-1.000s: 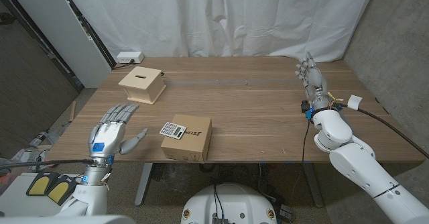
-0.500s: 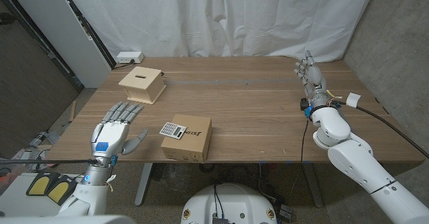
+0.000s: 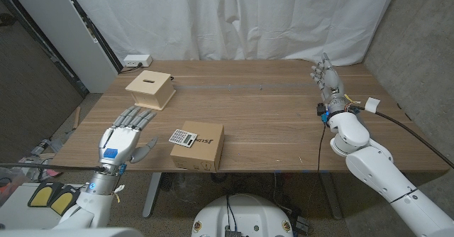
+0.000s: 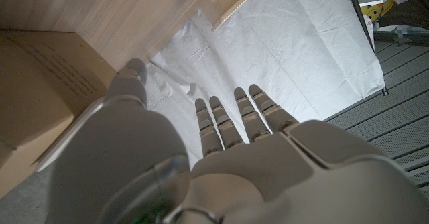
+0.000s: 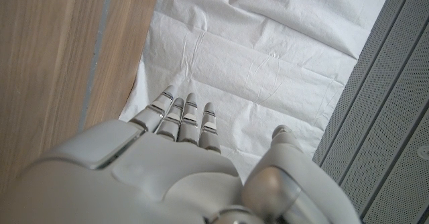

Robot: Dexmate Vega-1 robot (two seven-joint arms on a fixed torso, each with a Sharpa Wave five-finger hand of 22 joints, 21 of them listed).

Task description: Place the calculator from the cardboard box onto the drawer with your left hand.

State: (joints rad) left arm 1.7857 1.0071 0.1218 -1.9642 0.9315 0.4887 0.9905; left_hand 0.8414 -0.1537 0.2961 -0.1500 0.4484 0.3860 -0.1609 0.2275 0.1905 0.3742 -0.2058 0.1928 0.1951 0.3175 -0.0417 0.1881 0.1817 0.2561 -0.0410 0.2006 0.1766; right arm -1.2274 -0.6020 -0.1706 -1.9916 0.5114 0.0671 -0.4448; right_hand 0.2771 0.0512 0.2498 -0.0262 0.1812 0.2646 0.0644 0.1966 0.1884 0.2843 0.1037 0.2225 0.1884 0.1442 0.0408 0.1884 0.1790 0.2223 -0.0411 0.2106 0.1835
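Note:
A small white calculator (image 3: 181, 137) with dark keys lies on top of the cardboard box (image 3: 204, 147) near the table's front edge. The light wooden drawer box (image 3: 151, 89) with a slot in its top stands at the back left. My left hand (image 3: 122, 142) hovers left of the cardboard box, fingers spread and holding nothing; the left wrist view shows its fingers (image 4: 231, 117) extended beside the cardboard box (image 4: 37, 83). My right hand (image 3: 327, 76) stands upright at the far right of the table, fingers straight and empty.
A white power strip (image 3: 137, 60) lies at the table's back left corner. White curtain (image 3: 234, 17) hangs behind the table. A cable (image 3: 397, 123) runs off the right arm's wrist. Bare wood lies between the cardboard box and the right hand.
My left hand has drifted slightly forward and to the right, toward the cardboard box. The right hand has shifted very little.

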